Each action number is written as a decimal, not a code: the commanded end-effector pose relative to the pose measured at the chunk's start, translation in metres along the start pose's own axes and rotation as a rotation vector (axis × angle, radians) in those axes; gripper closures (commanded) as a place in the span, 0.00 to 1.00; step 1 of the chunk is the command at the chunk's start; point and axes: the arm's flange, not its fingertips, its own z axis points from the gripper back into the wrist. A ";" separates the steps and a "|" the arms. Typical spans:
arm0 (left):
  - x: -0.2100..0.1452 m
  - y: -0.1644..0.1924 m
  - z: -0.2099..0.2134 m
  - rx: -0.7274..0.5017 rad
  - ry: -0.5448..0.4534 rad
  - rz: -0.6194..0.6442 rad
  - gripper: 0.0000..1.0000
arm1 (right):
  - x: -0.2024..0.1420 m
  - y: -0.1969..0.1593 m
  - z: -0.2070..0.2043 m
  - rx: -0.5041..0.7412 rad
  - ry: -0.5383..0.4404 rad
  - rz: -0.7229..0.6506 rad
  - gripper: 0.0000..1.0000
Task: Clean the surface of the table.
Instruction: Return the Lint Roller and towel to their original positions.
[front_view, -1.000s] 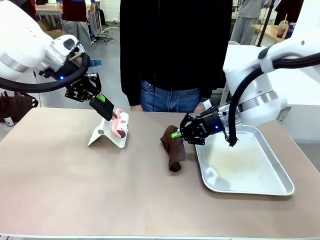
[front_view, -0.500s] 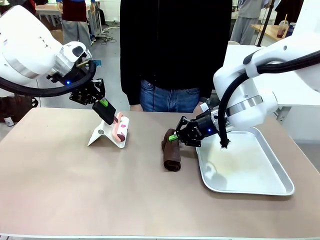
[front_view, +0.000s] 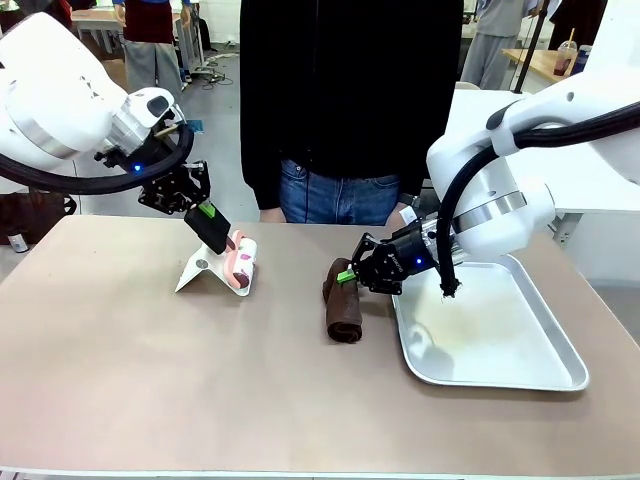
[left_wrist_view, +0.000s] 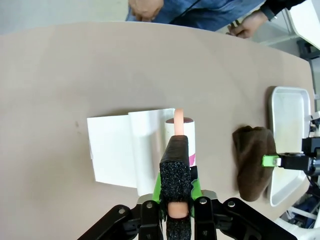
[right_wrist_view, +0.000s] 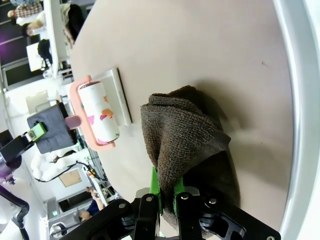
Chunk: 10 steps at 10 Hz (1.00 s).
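Note:
My left gripper (front_view: 212, 226) is shut on the pink handle (left_wrist_view: 176, 165) of a white lint roller (front_view: 243, 262). The roller rests on a white folded stand (front_view: 205, 272) at the back left of the brownish-tan table (front_view: 200, 380). In the left wrist view the roller (left_wrist_view: 184, 142) lies just beyond my fingertips. A dark brown cloth (front_view: 343, 308) lies bunched on the table near the middle. My right gripper (front_view: 349, 274) is shut on the cloth's upper end. The right wrist view shows the cloth (right_wrist_view: 185, 135) pinched between the green pads and draped on the table.
A shiny metal tray (front_view: 560, 345) lies just to the right of the cloth, under my right arm. A person in a black top and jeans stands at the table's far edge, hands low by the edge. The front half of the table is bare.
My right arm has lowered slightly, with the cloth still in about the same place. My left gripper has moved slightly down with the roller handle. Both grips held.

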 end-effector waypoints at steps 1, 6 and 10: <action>0.005 -0.007 -0.002 0.044 -0.008 0.042 0.78 | -0.002 0.001 0.003 0.002 0.008 0.009 0.89; 0.009 -0.007 -0.009 0.053 -0.022 0.095 0.78 | -0.002 0.001 0.003 0.002 0.008 0.009 0.89; 0.012 -0.004 -0.020 0.095 -0.003 0.051 0.78 | -0.002 0.001 0.003 0.002 0.008 0.009 0.89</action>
